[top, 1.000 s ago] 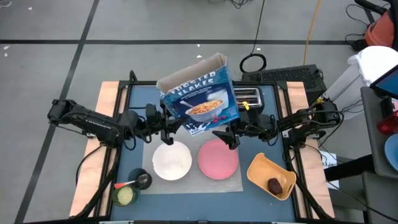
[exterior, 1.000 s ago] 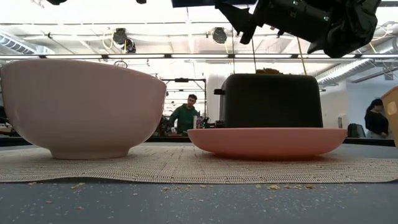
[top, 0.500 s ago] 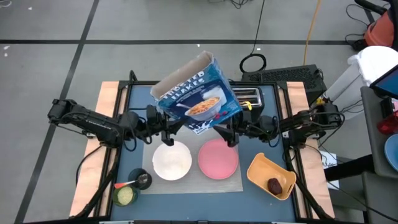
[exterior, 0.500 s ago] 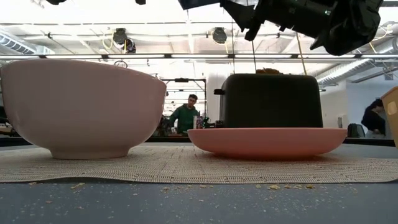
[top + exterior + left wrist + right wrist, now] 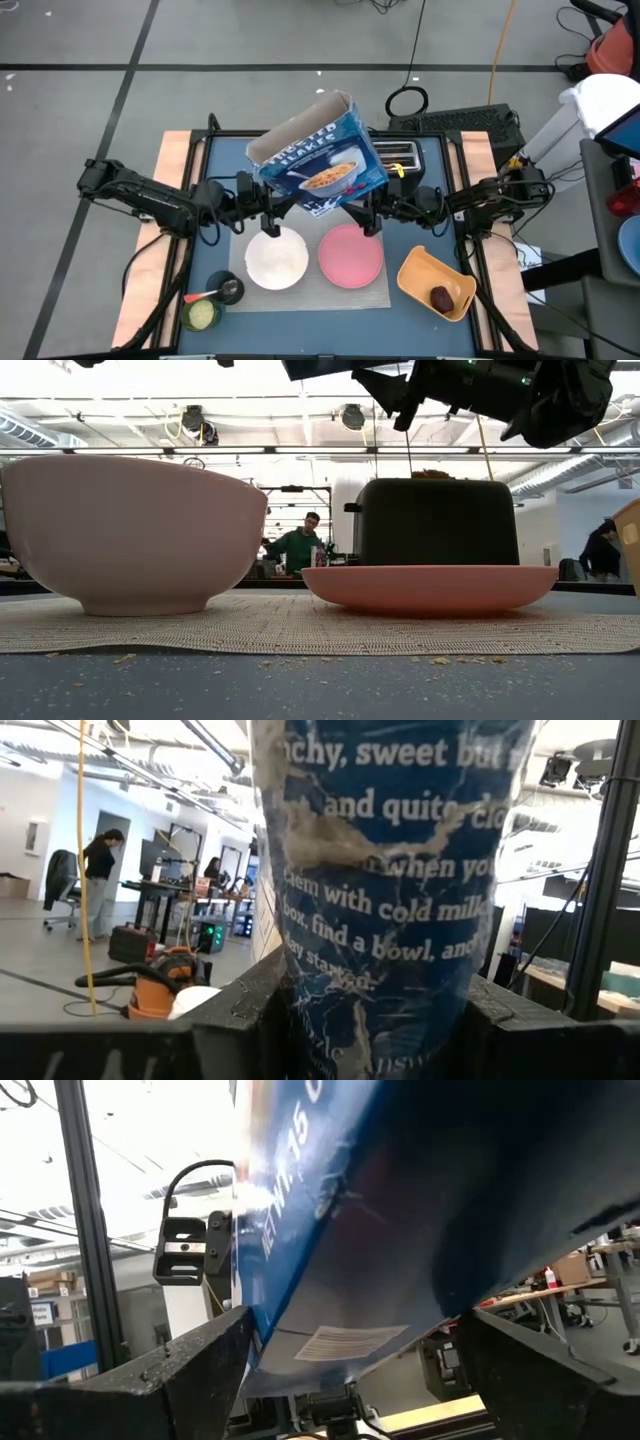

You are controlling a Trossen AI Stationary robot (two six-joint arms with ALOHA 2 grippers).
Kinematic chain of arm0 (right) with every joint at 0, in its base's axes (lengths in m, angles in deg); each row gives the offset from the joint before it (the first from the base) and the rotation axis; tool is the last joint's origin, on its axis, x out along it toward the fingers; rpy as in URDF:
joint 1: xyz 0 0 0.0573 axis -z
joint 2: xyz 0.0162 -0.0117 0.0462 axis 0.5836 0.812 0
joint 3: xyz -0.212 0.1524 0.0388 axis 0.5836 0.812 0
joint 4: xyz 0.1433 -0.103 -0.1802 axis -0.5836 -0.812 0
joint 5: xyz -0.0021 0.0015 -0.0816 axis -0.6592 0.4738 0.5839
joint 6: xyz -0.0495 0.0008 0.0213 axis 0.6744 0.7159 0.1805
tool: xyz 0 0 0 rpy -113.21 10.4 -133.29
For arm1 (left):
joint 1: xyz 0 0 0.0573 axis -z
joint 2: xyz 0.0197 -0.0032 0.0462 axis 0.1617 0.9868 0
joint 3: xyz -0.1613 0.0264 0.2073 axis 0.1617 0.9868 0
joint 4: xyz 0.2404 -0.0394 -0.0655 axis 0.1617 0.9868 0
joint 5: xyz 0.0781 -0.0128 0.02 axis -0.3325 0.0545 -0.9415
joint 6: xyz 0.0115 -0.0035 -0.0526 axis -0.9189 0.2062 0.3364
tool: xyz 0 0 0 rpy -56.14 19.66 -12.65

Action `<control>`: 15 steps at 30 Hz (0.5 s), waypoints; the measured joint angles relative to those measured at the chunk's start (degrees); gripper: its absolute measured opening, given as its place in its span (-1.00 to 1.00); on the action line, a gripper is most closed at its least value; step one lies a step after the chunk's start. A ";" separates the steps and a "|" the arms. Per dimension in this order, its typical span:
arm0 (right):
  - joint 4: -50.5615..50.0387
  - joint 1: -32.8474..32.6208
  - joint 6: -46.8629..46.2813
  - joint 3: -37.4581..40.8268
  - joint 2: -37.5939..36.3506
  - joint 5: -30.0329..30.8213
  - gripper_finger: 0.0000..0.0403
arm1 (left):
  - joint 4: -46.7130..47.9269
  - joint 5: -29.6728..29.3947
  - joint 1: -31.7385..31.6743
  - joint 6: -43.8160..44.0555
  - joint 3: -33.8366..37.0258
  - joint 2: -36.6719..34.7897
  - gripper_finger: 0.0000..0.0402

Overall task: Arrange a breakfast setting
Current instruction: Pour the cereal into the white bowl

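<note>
Both tools grip cereal box [image 5: 318, 160] above white bowl [image 5: 277, 258], toaster [image 5: 398, 153] behind.

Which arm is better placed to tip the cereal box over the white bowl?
Left, probably. Both grippers clamp the cereal box, but the left gripper is directly above the white bowl, and the box's open end leans to that side. The right gripper hangs over the pink plate.

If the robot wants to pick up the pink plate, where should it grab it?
By the rim, probably. The pink plate lies flat and shallow on the grey mat, and the low view shows its edge flaring up off the mat, so a finger could slip under. Come from above at the front edge; the white bowl and yellow dish crowd its sides.
</note>
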State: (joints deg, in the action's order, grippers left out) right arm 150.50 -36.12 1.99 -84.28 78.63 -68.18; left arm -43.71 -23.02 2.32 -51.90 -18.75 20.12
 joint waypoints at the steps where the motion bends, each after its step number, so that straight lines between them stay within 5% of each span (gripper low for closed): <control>1: -0.07 0.01 0.00 0.00 0.00 0.00 0.69 | -0.02 0.21 0.02 0.02 0.00 0.00 -0.15; 9: -0.43 0.01 0.43 -0.02 0.00 -0.72 0.69 | -0.37 2.53 0.04 1.16 0.00 0.02 -0.15; 15: 2.87 0.14 1.71 -0.02 0.07 -7.03 0.69 | 0.00 4.01 0.19 1.91 -0.13 -0.13 -0.16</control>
State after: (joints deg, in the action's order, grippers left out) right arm 153.37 -35.98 3.71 -84.30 78.70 -75.21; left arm -43.71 -19.01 2.51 -49.99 -18.88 19.99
